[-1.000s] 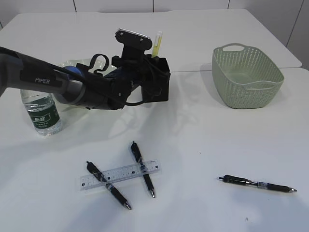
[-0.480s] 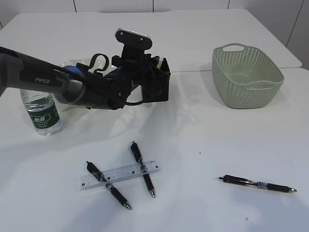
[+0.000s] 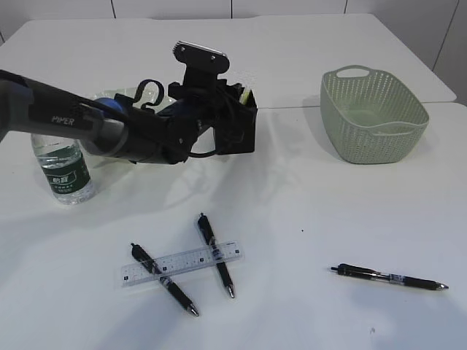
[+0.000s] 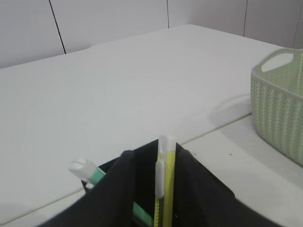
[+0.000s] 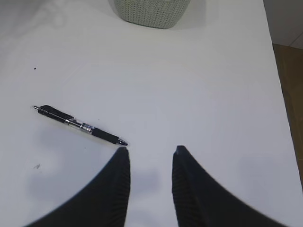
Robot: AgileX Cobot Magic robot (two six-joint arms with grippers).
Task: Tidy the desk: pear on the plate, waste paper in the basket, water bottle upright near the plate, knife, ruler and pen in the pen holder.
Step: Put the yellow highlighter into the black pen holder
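Slowly now. Left gripper (image 4: pixel 155 153) over the pen holder (image 3: pixel 244 131), jaws apart, loose around the yellow knife (image 4: pixel 168 189) standing inside. Lift straight up, without bumping the knife or tipping the holder. Right gripper (image 5: pixel 150 151) spread too, empty, near a black pen (image 5: pixel 80 125) on the desk (image 3: pixel 328 219). Ruler (image 3: pixel 182 264) lying far from the holder.

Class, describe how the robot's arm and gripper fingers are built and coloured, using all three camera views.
The left arm is matte black with a grey link printed "PIPER" in white, a blue joint ring and looping black cables. A silver-topped camera sits on its wrist. The right gripper shows two curved, tapering black fingers.
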